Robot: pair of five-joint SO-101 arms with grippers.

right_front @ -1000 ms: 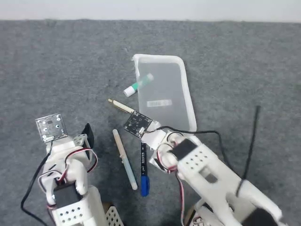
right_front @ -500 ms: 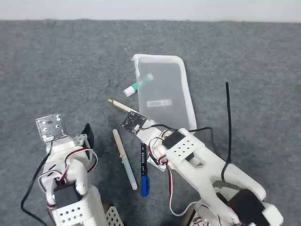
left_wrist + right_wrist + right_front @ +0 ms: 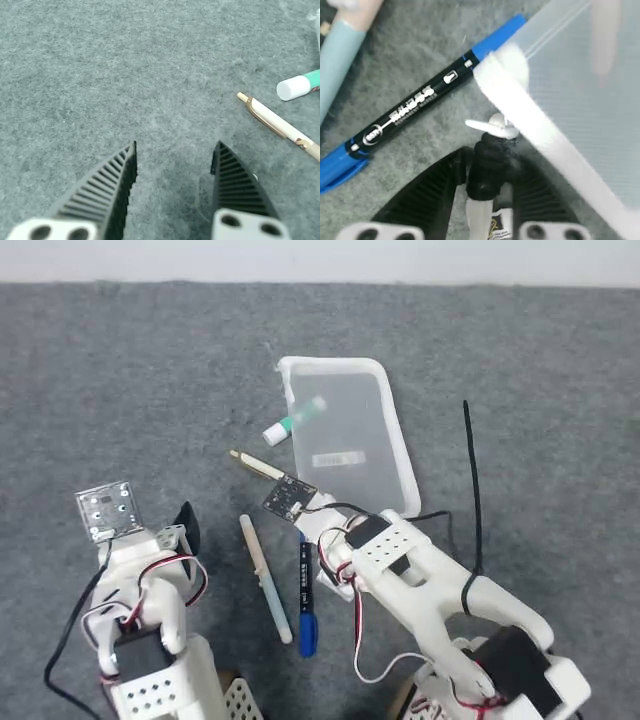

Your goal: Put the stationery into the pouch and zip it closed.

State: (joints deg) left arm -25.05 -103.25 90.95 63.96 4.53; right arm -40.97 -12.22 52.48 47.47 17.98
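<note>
Right tool (image 3: 490, 172) closing on zipper pull (image 3: 486, 145), at the pouch (image 3: 350, 420) corner toward the bench (image 3: 120, 370) near edge. Suggest drawing straight along the track, low, without dragging the pouch. Left tool (image 3: 172, 160) spread apart over bare bench

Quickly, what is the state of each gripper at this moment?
Left gripper: open, holding nothing, above the carpet.
Right gripper: closing on the zipper pull at the pouch corner.

Pouch (image 3: 350, 430) lies central, capped tube (image 3: 290, 423) across its left edge, clip pen (image 3: 256, 464) left of its near corner. Zip pull (image 3: 486, 175) at that corner sits between the jaws of the right gripper (image 3: 489, 159). Long pen (image 3: 266, 580) and marker (image 3: 306, 595) lie side by side nearer the arms, marker rightmost
</note>
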